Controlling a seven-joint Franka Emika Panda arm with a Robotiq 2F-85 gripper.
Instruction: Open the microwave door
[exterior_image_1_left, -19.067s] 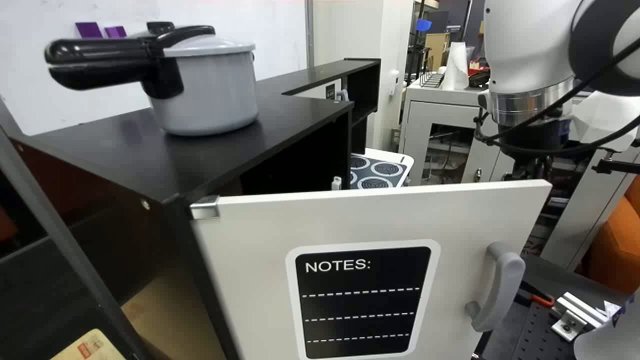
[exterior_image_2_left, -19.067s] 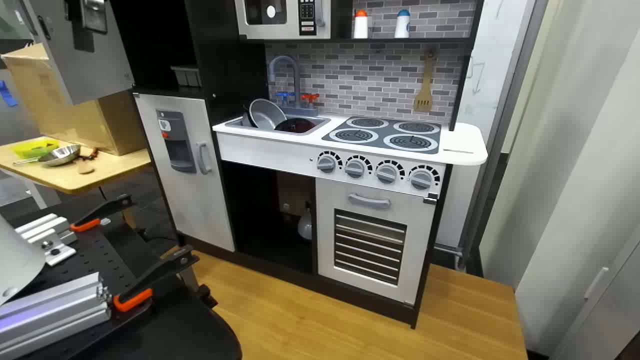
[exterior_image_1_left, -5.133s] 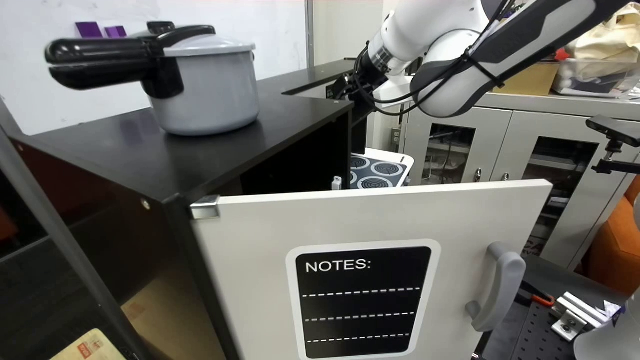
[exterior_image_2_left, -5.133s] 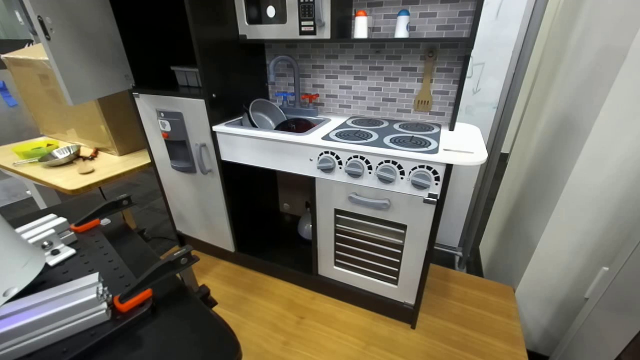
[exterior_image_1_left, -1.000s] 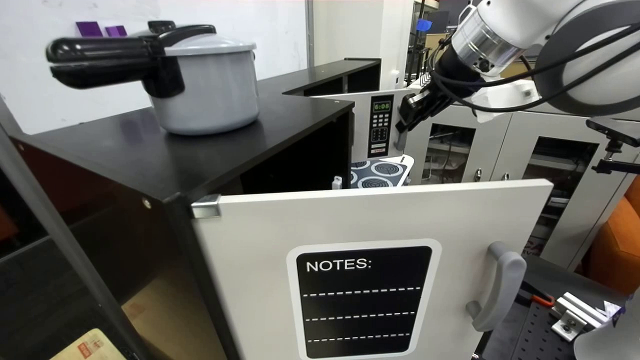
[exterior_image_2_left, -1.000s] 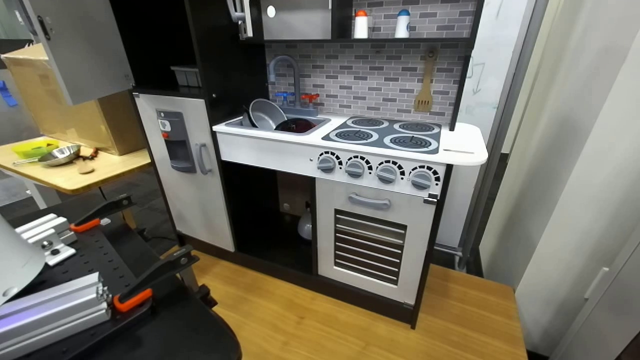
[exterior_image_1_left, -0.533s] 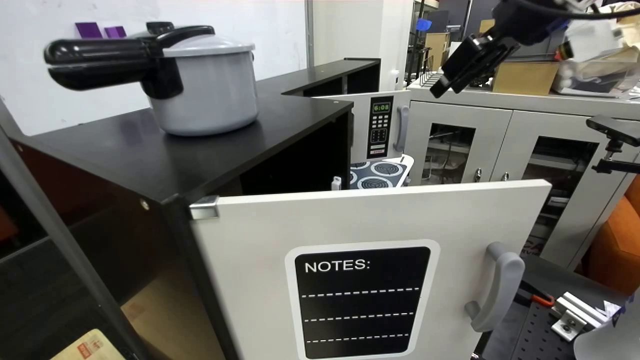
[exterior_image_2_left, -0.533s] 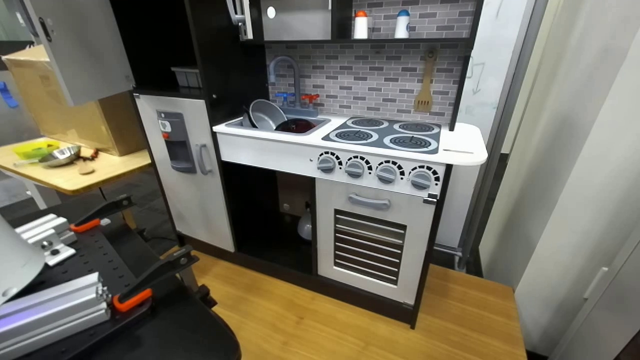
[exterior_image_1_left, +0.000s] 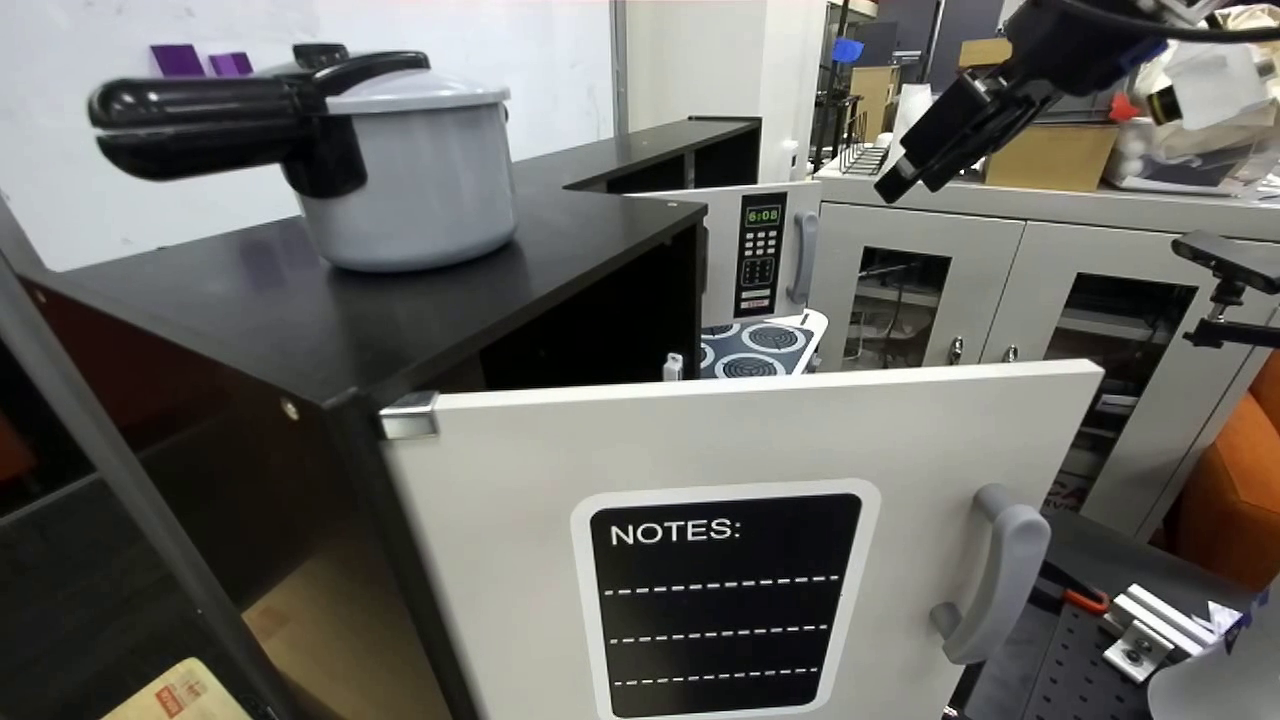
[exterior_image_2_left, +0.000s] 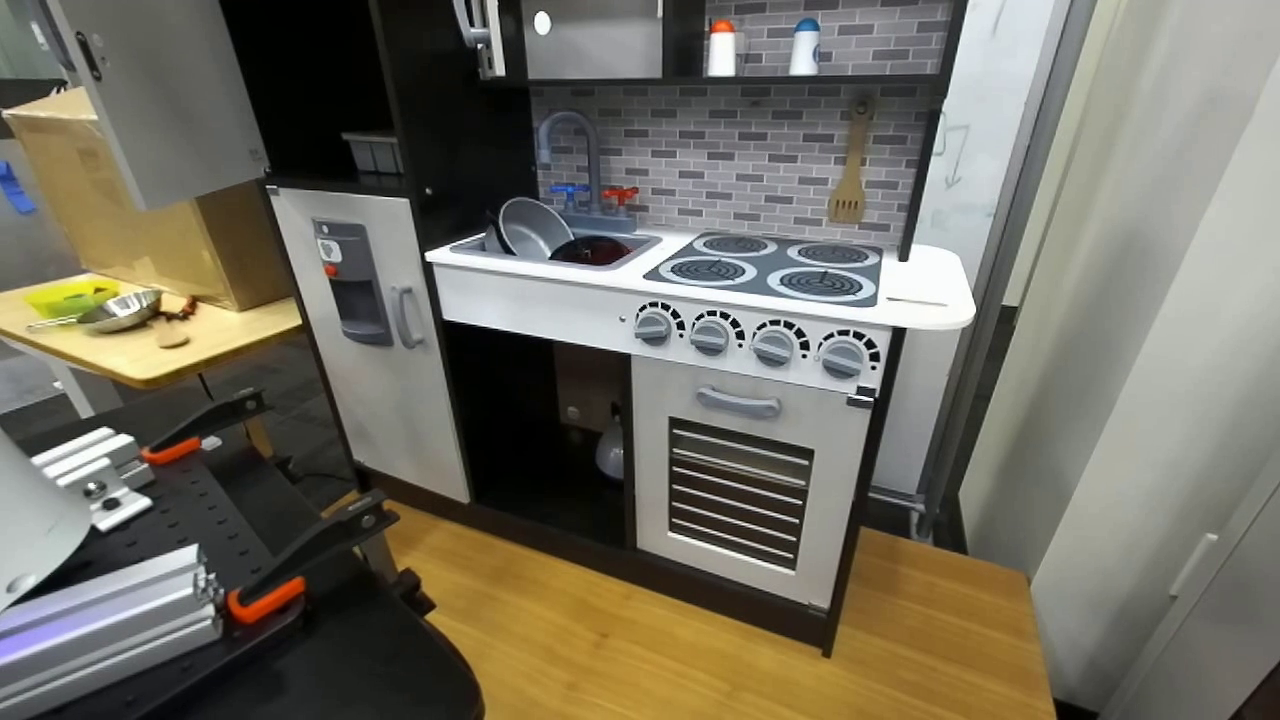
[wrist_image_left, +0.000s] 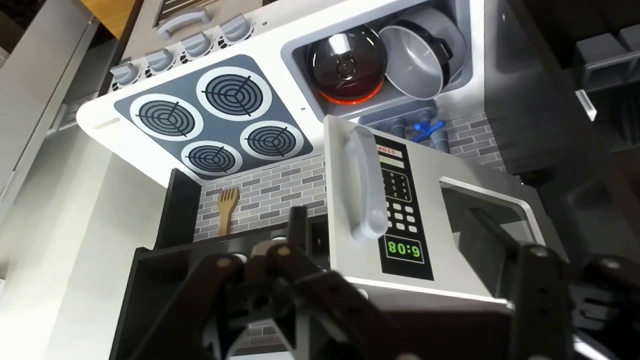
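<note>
- In an exterior view, the microwave door (exterior_image_1_left: 722, 262) stands swung out from the kitchen unit (exterior_image_1_left: 600, 235); I judge the opening complete or nearly so.
- My gripper (exterior_image_1_left: 913, 181) hangs above the handle (exterior_image_1_left: 803, 258), apart from it, and holds nothing.
- Legible: "6:08" in green on the control panel (exterior_image_1_left: 762, 255); "NOTES:" on the cabinet door (exterior_image_1_left: 735, 545) in the foreground. The red-marked label (exterior_image_1_left: 757, 303) is too small to read here.
- In an exterior view, the microwave door shows nearly edge-on, cut off at the top, beside the exposed compartment (exterior_image_2_left: 600, 50) and higher than the faucet (exterior_image_2_left: 594, 175). My gripper does not appear; I read no writing.
- In the wrist view, the scene stands upside down. My fingers (wrist_image_left: 298, 225) are spread well apart, with nothing clamped.
- Handling (judgement): expect a light, stiff panel that swings easily. The handle is likely smooth, hard plastic and may slip under a loose grip; its end mounts are the probable weak points.
- Hold point: the handle at mid-span, one finger behind it. Do not press on the window (wrist_image_left: 485, 257).
- Legible, inverted: "STOP" on the label, "6:08" on the control panel. I find no brand name.
</note>
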